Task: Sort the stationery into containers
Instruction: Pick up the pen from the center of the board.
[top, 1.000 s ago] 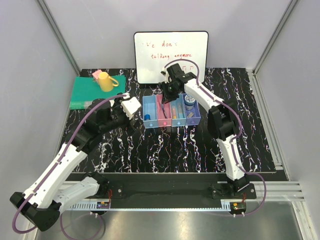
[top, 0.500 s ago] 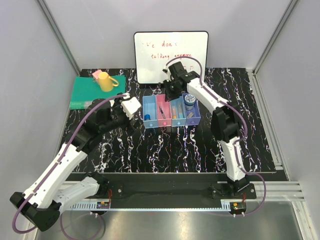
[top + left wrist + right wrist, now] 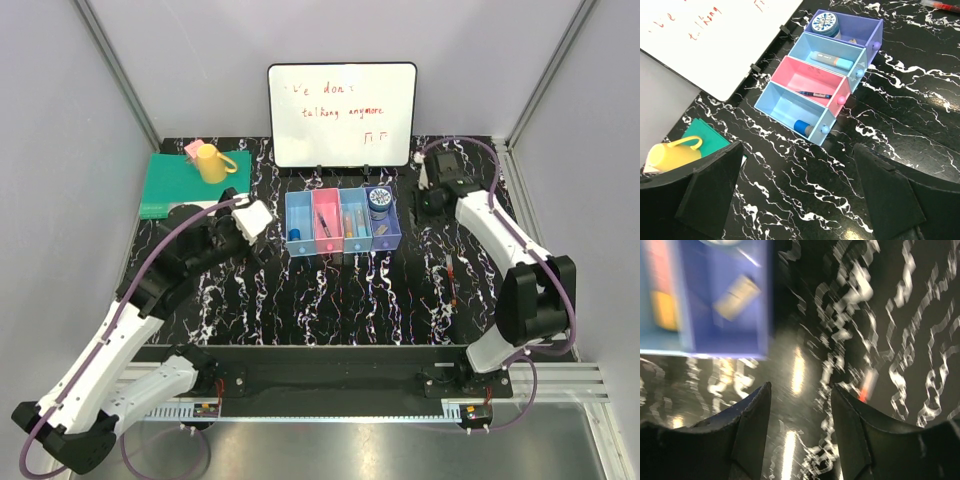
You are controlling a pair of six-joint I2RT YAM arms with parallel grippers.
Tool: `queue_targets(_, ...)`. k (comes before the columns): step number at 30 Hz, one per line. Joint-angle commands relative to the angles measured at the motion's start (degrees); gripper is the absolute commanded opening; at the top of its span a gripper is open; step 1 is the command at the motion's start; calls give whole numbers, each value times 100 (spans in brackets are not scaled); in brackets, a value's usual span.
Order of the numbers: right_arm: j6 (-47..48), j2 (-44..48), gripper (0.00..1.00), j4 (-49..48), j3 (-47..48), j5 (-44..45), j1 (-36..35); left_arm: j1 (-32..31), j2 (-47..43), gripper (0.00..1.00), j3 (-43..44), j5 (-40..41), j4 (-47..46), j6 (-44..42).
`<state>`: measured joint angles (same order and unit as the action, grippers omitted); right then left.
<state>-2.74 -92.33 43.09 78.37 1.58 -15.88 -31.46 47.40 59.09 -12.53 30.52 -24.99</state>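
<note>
The right gripper (image 3: pixel 799 432) hung spread and empty beside the bins (image 3: pixel 342 222), likely turning toward the last red pen (image 3: pixel 452 274) lying apart on the table (image 3: pixel 300 290). The left gripper (image 3: pixel 797 195), also spread, waited.

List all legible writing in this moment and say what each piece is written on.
"I'c don:" in red on the whiteboard, top line; first word unclear.
"talking anymore" in red on the whiteboard, second line.
Small red marks at its lower right, too small to read.
The round roll in the purple bin has a blue-white pattern, no readable text.
Nothing legible on the yellow mug or markers.
</note>
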Motion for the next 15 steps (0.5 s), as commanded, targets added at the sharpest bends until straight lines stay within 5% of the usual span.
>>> queue_targets(1,248,462,59,-143,-768,106,523,-27,-90,99,50,172,24,-137)
queue_targets(7,187,822,72,-362,-1569,-62,1077,-27,-81,99,278,313,270,-234)
queue_targets(15,125,1025,72,-810,-2027,-71,1394,-27,15,99,550,427,463,-296)
